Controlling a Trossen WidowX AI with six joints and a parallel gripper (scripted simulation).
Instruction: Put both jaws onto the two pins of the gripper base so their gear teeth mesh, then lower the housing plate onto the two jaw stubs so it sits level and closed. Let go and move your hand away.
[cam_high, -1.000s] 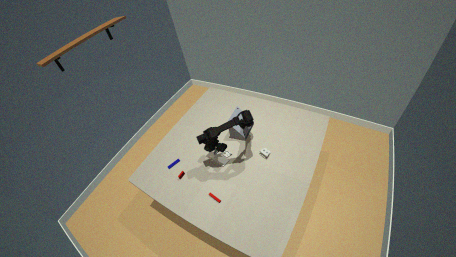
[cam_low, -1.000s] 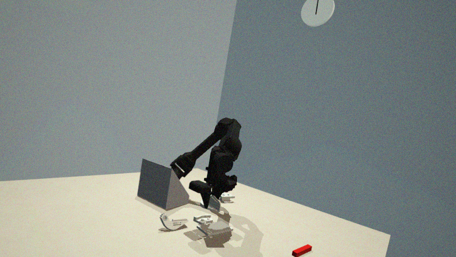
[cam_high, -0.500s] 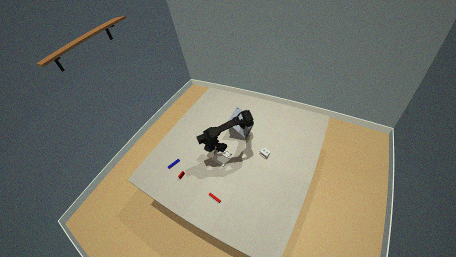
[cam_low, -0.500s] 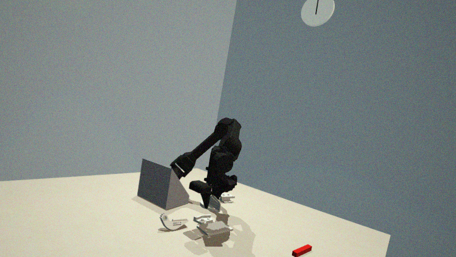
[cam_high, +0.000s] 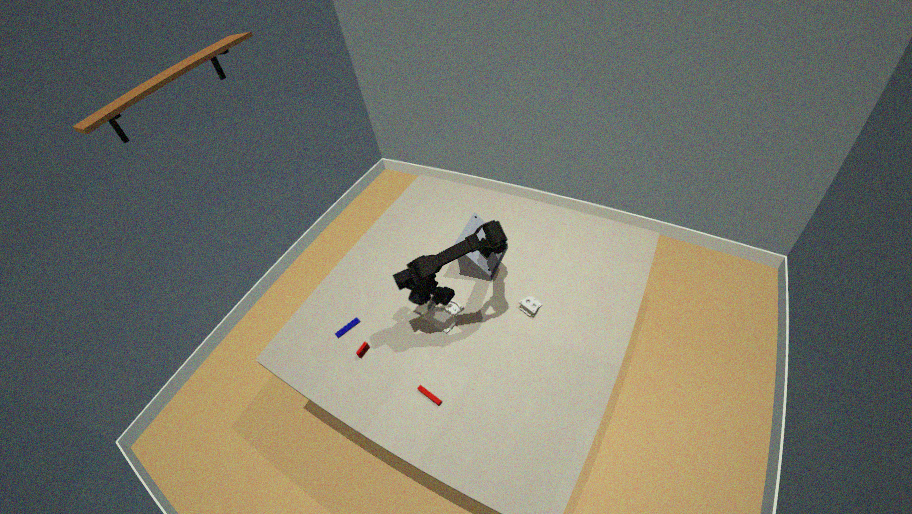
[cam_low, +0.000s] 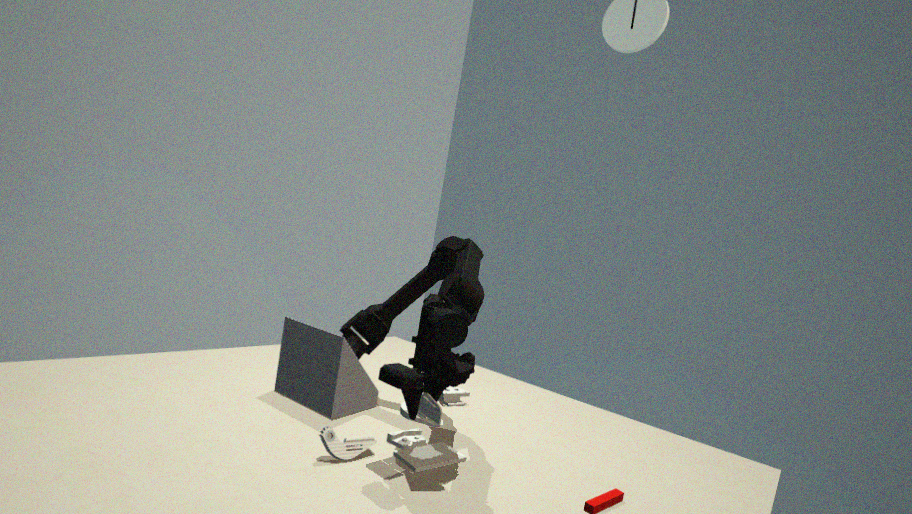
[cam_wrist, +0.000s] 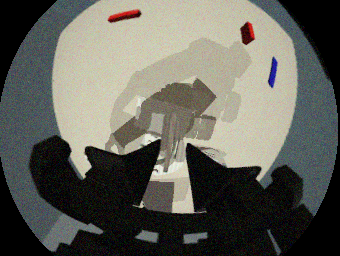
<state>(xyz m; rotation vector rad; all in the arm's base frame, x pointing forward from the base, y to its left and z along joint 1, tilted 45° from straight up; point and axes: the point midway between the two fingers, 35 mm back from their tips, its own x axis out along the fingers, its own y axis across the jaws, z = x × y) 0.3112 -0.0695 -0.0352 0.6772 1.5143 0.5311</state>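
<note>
- Claw (cam_high: 436, 309) (cam_low: 425, 407) (cam_wrist: 173, 144): narrowed on a grey piece (cam_low: 431, 409) (cam_wrist: 171, 135), above the desk (cam_high: 510, 408) (cam_low: 127, 434) (cam_wrist: 85, 60).
- White part (cam_high: 530, 306) (cam_low: 344, 445): apart; open room toward the desk's edge.
- Wedge (cam_high: 475, 272) (cam_low: 309, 367): upright beside the arm (cam_high: 450, 253) (cam_low: 411, 290), obstructing one side.
- Blue bar (cam_high: 347, 327) (cam_wrist: 272, 72): near an edge.

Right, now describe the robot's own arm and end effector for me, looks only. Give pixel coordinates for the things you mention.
The matte black six-joint robot arm (cam_high: 448, 256) (cam_low: 411, 291) has slim straight links between chunky, angular joint housings. Its black end effector (cam_low: 423, 408) (cam_wrist: 173, 144) has two wedge-shaped fingers tapering to points, with bulky, rounded black parts outside them. A thin pale strip marks the lower arm near its mount. No cables or lettering can be made out.
</note>
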